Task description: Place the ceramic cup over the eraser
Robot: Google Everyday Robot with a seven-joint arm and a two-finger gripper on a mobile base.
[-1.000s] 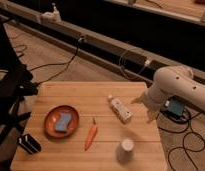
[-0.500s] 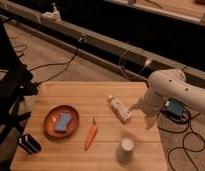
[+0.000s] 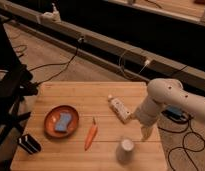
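A light wooden counter [image 3: 81,97] seen from above at an angle, with dark floor and black cables [image 3: 61,65] behind it. A white robot arm [image 3: 166,95] reaches in from the right and bends down over the counter's right side. Its end effector [image 3: 145,131] points downward near the right edge, just beside the ceramic cup [image 3: 126,148] and a little behind it, not touching it. The fingers appear to be spread apart and hold nothing, though the view is blurry.

The white cup stands upright near the front edge, right of centre. The eraser [image 3: 30,144], a small black block, lies at the front left corner, well apart from the cup. Between them, an orange carrot [image 3: 90,135] lies with its tip pointing toward the viewer. Left of the carrot sits a round orange plate [image 3: 50,116] with a blue sponge [image 3: 62,121] lying on it. A whitish oblong bottle [image 3: 119,108] lies on its side near the middle of the counter, close to the arm's wrist.
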